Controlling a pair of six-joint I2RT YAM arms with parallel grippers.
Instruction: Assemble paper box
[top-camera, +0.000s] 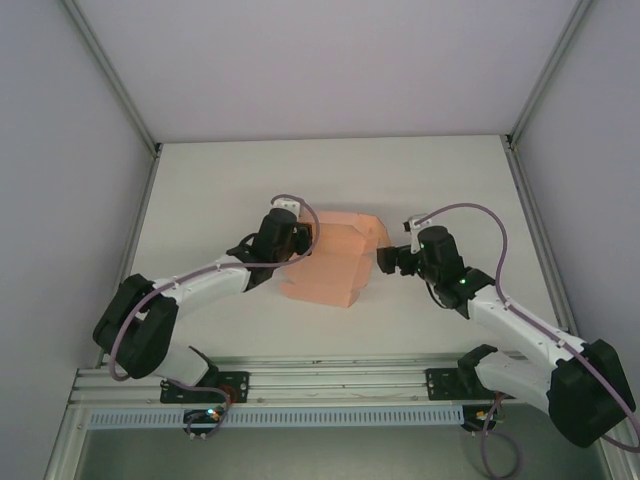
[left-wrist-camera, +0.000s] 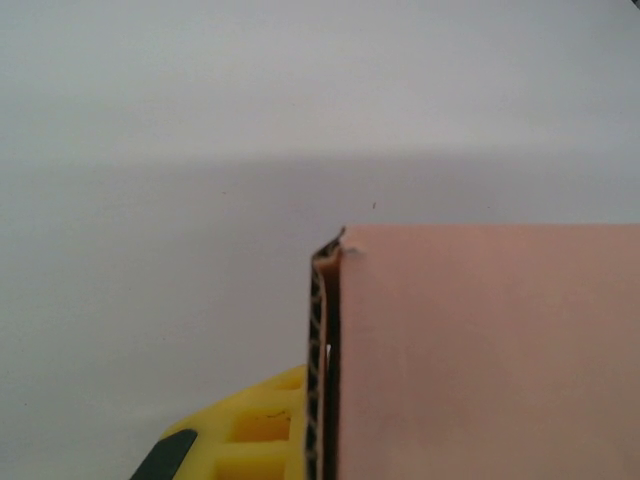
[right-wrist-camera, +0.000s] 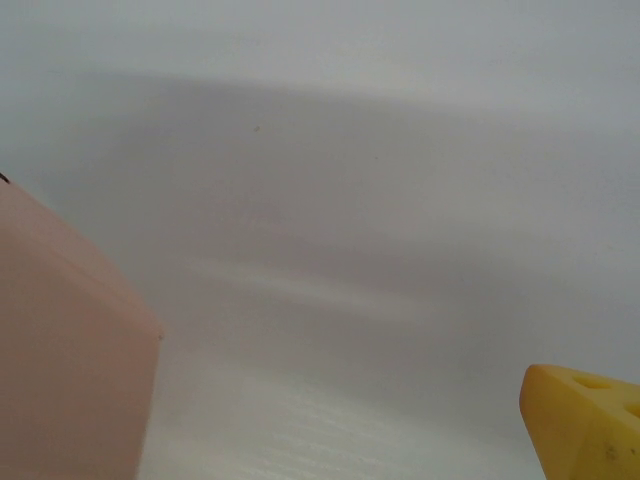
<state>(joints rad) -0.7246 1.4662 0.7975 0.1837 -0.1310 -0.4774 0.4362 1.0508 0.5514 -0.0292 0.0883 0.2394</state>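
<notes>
Pale grey table (top-camera: 230, 190), closed in by white walls (top-camera: 60, 150) on three sides. At centre frame of the overhead view, paper box (top-camera: 325, 262): salmon-pink card, partly folded, with a flap jutting toward upper right. Resting on the tabletop or held just above it: cannot tell which. Flanked by both tools.

At its upper-left edge, left gripper (top-camera: 300, 238), touching the card and reaching in from lower left. At its right edge, right gripper (top-camera: 385, 262), tips just beside the jutting flap, reaching in from lower right.

From the left wrist:
- Flat pink panel across the lower right of the frame, with a corrugated cut edge upright near centre.
- Pressed against that edge from the left, one yellow finger (left-wrist-camera: 250, 435) at the bottom of the frame.
- Opposite finger hidden behind the panel.
- Clenched on the card wall, by the look of it, with the panel seated between the jaws.

From the right wrist:
- Pink corner of the card at lower left.
- One yellow fingertip (right-wrist-camera: 585, 420) at lower right, well apart from the card, with bare table between.
- Spread wide, grasping nothing.
- Contact on the hidden side of the card: cannot tell.
</notes>
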